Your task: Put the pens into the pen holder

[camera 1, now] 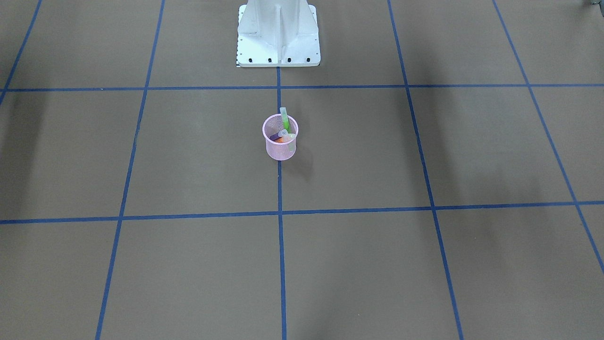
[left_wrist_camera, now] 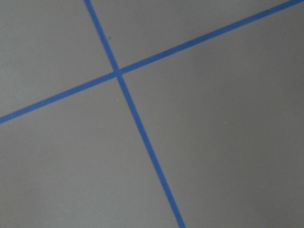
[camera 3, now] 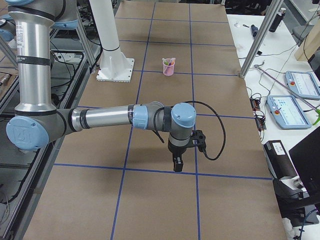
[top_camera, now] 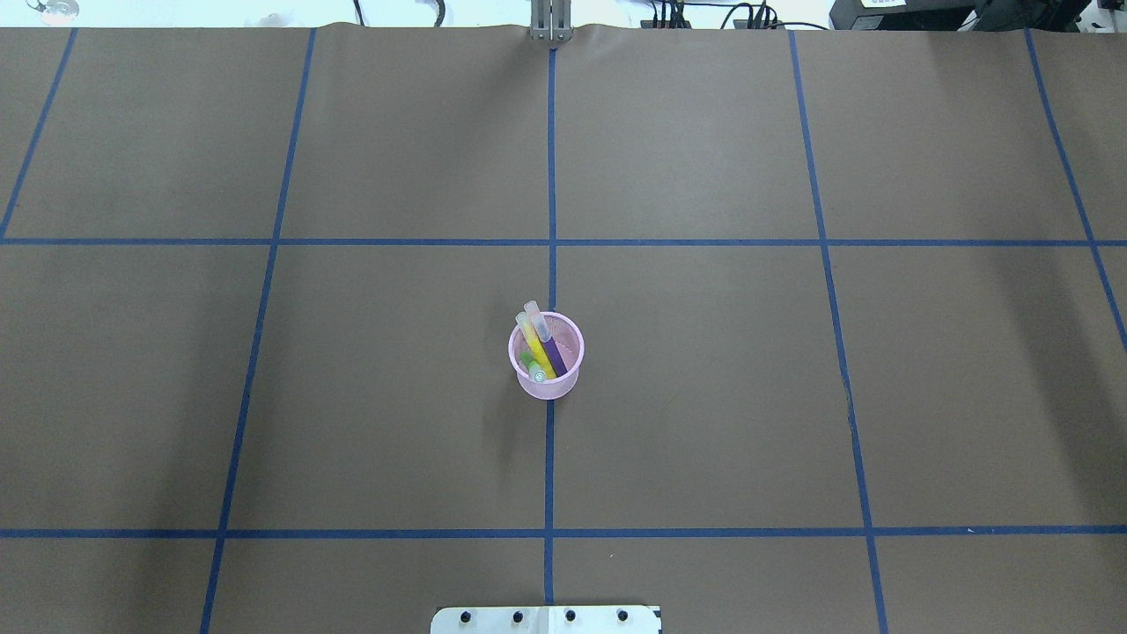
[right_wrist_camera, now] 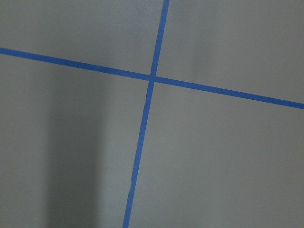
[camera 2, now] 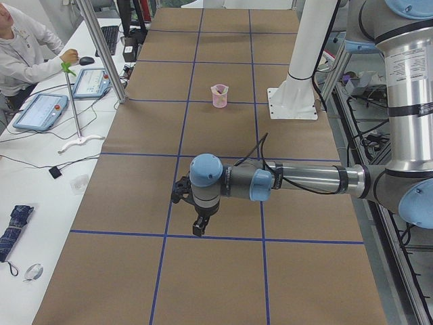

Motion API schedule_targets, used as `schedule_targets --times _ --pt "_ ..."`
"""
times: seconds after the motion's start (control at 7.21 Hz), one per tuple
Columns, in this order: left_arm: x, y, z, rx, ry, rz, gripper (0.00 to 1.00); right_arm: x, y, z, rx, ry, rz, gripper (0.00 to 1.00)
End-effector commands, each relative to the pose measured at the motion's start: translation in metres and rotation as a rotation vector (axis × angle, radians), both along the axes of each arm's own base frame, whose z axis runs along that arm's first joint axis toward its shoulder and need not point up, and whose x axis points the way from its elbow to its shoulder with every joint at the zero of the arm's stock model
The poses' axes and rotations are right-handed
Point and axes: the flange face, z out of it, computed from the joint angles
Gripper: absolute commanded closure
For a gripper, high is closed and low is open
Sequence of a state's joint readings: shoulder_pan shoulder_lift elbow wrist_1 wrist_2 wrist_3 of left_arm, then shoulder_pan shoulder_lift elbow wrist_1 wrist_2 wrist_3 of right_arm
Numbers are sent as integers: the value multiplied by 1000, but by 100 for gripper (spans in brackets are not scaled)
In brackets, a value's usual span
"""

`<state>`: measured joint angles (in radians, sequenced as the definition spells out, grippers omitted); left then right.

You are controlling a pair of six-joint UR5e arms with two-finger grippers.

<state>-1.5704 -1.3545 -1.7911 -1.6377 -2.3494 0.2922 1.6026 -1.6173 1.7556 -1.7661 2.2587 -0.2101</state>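
Observation:
The pink mesh pen holder (camera 1: 278,150) stands upright at the table's middle, on a blue tape line; it also shows in the overhead view (top_camera: 577,342). Three pens stand in it, leaning: a green pen (camera 1: 284,118), a purple pen (top_camera: 553,352) and an orange pen (top_camera: 534,342), which looks yellow from above. My left gripper (camera 2: 197,227) hangs over the table far from the holder and shows only in the left side view. My right gripper (camera 3: 177,164) shows only in the right side view. I cannot tell whether either is open or shut.
The white robot base (camera 1: 278,33) is bolted just behind the holder. Blue tape lines cross the brown table cover (top_camera: 704,396). An operator (camera 2: 20,47) sits at a side table with tablets (camera 2: 40,112). Metal posts (camera 2: 98,47) stand at the table's edge.

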Motion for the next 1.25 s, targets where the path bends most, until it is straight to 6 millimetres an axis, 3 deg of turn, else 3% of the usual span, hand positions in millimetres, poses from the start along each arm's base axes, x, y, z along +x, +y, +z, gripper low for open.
schedule_targets --times 0.0,1.11 --pt "-20 21 14 -48 5 -62 0 -2 5 11 8 -11 -1 0" --pt "-19 23 25 -75 8 -61 0 -2 5 10 12 -13 -3 0"
